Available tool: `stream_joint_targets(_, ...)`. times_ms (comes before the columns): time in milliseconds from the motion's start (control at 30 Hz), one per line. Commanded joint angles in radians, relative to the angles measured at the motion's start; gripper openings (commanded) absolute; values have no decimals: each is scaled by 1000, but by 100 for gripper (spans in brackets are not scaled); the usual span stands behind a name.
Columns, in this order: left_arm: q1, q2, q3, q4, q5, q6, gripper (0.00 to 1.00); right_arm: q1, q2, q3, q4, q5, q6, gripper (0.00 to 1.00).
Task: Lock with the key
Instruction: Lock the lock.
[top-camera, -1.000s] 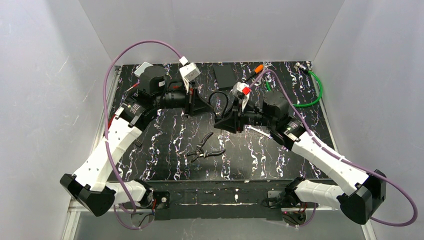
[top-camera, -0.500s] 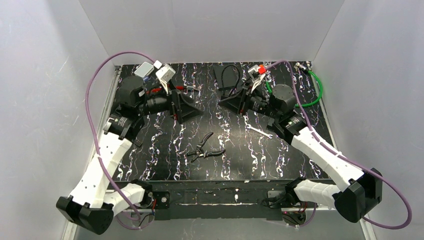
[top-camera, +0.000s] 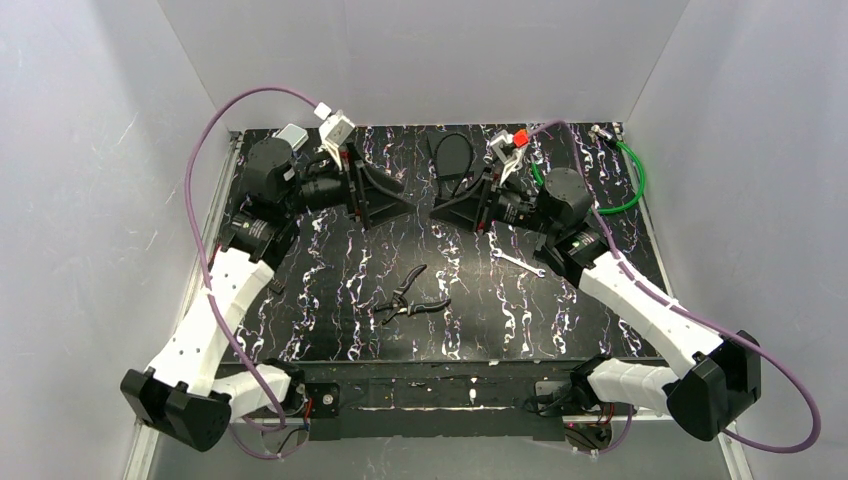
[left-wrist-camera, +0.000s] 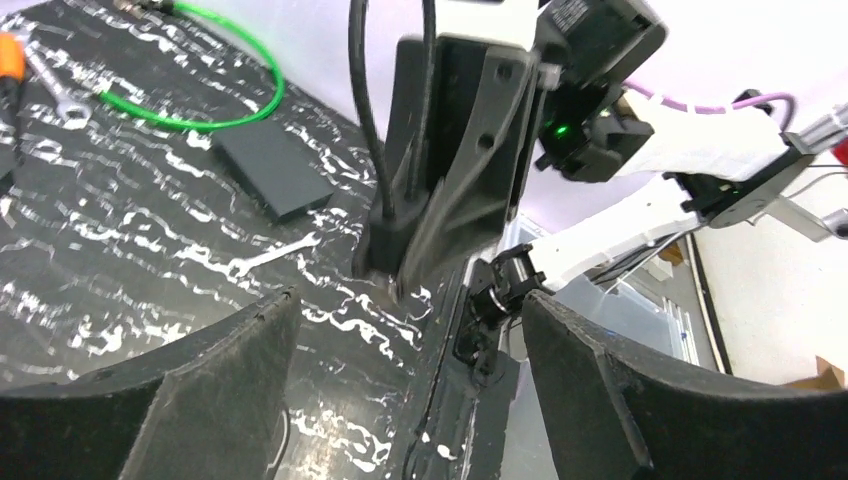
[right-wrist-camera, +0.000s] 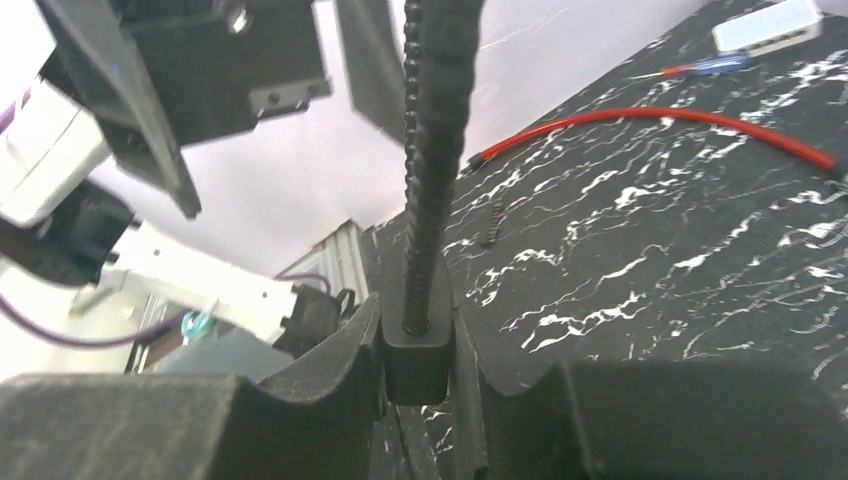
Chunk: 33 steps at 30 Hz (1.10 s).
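Right wrist view: cable lock (right-wrist-camera: 418, 350) body wedged between right fingers (right-wrist-camera: 300, 400), lower part hidden; its cable runs off the top edge. Left wrist view: left fingers (left-wrist-camera: 150, 400) cut by bottom edge. Top view: grip on lock too small to tell.

Both arms have drawn back from their meeting a second ago, when the two hands stood almost tip to tip. The right hand (top-camera: 441, 209) has carried the cable lock (top-camera: 450, 157) away with it toward the far side of the bench (top-camera: 330, 300), so the loop is now standing just beyond its fingers rather than between the two hands. The left hand (top-camera: 401, 200), having retreated farther half a second ago, is swinging back toward the right hand, narrowing the gap again.
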<state>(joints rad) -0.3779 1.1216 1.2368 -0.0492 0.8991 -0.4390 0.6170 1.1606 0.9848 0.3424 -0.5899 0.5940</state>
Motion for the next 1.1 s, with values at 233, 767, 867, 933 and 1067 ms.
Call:
stream_joint_targets(233, -88, 83, 103, 87, 83, -70, 68, 48, 1, -7, 90, -246, -95, 1)
stream_joint_targets(767, -196, 158, 123, 94, 52, -106, 18, 79, -2, -3, 92, -256, -86, 1)
stream_joint_targets(867, -196, 149, 118, 94, 66, -109, 1, 79, -8, -2, 80, -247, -79, 17)
stream_joint_targets(933, -196, 135, 109, 85, 64, -105, 0, 74, -12, 7, 55, -245, -75, 40)
stream_joint_targets(1067, -196, 117, 99, 82, 76, -106, 0, 57, -6, 0, 92, -253, 10, 52)
